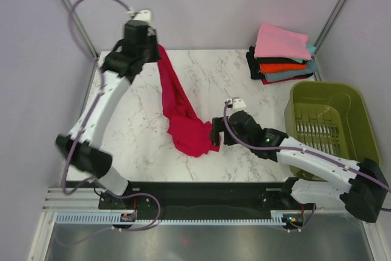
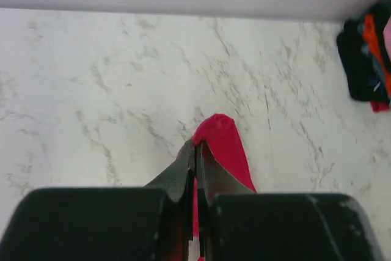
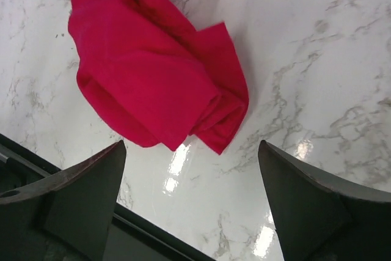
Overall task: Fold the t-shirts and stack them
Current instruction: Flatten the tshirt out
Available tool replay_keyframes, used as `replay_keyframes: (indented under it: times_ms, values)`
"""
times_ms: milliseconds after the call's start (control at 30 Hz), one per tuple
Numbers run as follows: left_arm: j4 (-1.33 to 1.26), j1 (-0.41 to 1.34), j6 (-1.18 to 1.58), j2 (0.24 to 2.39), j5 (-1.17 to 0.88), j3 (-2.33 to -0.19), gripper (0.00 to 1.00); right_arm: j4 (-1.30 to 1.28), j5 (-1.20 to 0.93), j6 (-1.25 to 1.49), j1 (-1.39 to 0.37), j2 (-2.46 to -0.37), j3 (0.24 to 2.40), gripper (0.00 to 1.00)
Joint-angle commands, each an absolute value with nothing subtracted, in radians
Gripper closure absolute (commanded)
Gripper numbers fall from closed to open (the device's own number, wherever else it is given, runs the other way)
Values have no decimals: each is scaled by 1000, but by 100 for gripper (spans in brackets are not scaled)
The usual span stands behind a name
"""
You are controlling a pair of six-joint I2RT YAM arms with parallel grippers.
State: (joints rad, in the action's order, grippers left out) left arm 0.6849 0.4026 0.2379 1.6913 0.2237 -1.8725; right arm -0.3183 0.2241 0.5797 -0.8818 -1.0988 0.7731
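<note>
Closest to the lens, the left gripper (image 2: 197,151) has its dark fingers squeezed together on one end of the big crimson-red cloth t-shirt (image 1: 181,117) at the far side of the white marbled table (image 1: 238,84). The cloth trails in a long strip down to a crumpled heap, and I'd guess that's to pull it straight for folding. Just over that heap the right gripper (image 3: 192,151) hovers with jaws wide apart and empty, probably lining up a second corner, while the folded stack of pink, orange, black and teal-grey t-shirts (image 1: 282,59) waits far right by the olive-green plastic basket (image 1: 357,120).
</note>
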Motion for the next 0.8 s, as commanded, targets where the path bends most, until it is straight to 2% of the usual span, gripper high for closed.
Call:
replay_keyframes:
  times_ms: [0,133,200,300,467,633,767]
  values:
    - [767,321,313,1466,207,-1613,98,-206,210,594,-896,-1190,821,2]
    - [677,218,290,1286,171,-1289,98,-152,198,614,-894,-1279,827,2]
    - [664,129,290,1269,61,-1162,98,-88,164,623,-894,-1319,812,2]
    - [585,84,324,1218,-52,-1027,98,-32,140,626,-894,-1371,811,2]
    - [542,78,331,1204,-92,-989,98,28,195,618,-885,-1430,831,2]
    - [540,78,327,1180,-80,-986,98,8,221,667,-753,-1473,864,2]
    - [537,78,324,1154,-60,-974,98,23,174,699,-644,-1485,833,12]
